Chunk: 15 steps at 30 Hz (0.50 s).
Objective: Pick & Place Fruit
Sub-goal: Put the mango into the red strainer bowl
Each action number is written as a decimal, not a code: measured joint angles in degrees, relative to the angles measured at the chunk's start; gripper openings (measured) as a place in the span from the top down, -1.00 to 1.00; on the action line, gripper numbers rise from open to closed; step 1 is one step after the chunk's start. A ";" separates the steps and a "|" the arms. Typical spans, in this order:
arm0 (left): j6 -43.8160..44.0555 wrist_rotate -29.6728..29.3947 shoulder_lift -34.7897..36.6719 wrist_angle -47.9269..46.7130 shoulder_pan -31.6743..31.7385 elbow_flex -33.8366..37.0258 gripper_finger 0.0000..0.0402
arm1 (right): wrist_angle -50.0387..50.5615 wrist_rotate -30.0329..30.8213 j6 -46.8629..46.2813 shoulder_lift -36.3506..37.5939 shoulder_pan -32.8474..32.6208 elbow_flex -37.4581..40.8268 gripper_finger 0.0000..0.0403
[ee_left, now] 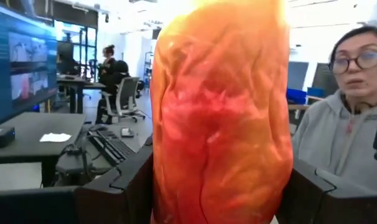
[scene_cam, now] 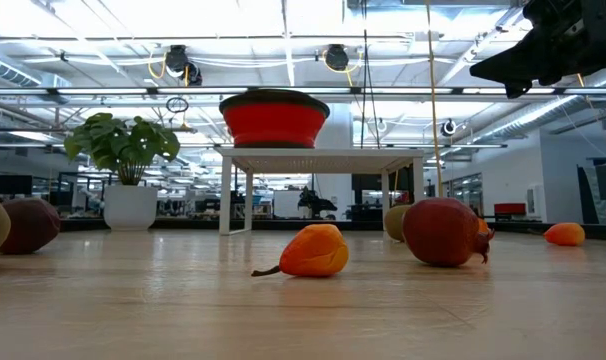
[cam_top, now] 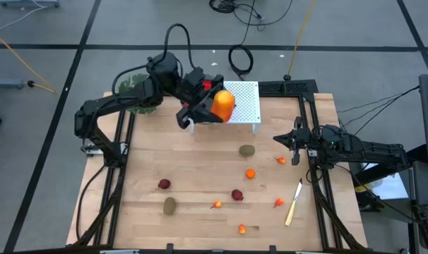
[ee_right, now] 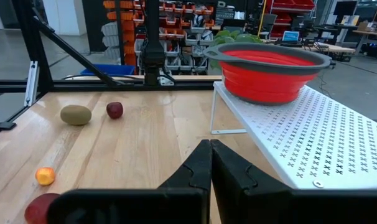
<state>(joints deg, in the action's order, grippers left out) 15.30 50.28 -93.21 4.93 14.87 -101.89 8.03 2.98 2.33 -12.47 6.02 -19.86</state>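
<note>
My left gripper [cam_top: 215, 106] is raised over the table's far middle, shut on a large orange-red fruit [cam_top: 224, 103] that fills the left wrist view [ee_left: 219, 118]. Below it, a red bowl [ee_right: 269, 68] sits on a white perforated stand [ee_right: 313, 143]. Other fruit lies on the wooden table: olive ovals [cam_top: 246, 149] [cam_top: 169, 205], dark red rounds [cam_top: 164, 184] [cam_top: 236, 195], an orange round [cam_top: 251, 173] and small orange bits [cam_top: 217, 204]. My right gripper [cam_top: 293, 144] waits shut at the table's right edge, holding nothing. My left gripper pinches the orange-red fruit between its two fingers [ee_left: 123, 186], one on each of its opposite sides [ee_left: 167, 174]. The fingers come about level from the table's left. The fruit is lifted clear, high above the stand, and sticks out past the fingers.
A pale-handled knife [cam_top: 293, 203] lies near the table's right front. A leafy plant in a white pot [scene_cam: 128, 160] stands at the far left. Dark frame rails [cam_top: 122, 155] run along both sides of the table. A person [ee_left: 344, 124] is in the room beyond.
</note>
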 joint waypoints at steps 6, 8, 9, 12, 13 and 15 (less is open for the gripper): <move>15.40 -14.73 0.01 -0.08 -0.25 0.00 -0.21 | 0.00 0.00 0.06 -0.01 -0.02 0.00 1.00; 24.48 -21.33 0.02 -0.86 0.01 0.00 -0.21 | 0.00 0.00 0.08 -0.01 0.00 0.00 1.00; 28.79 -24.23 0.02 -2.04 0.20 0.00 -0.21 | 0.00 0.00 0.08 -0.02 -0.02 0.01 1.00; 38.57 -29.74 0.00 -5.62 0.69 0.03 -0.21 | 0.00 0.00 0.08 -0.02 0.00 0.00 1.00; 41.14 -30.88 0.00 -6.38 0.91 0.04 -0.21 | 0.00 0.00 0.08 0.00 0.00 0.00 1.00; 46.10 -32.49 0.00 -6.86 1.31 0.04 -0.21 | 0.00 0.00 0.08 -0.02 0.00 0.00 1.00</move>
<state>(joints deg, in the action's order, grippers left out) 61.40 17.79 -93.21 -1.93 16.19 -101.84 8.03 2.98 2.42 -12.49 6.02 -19.86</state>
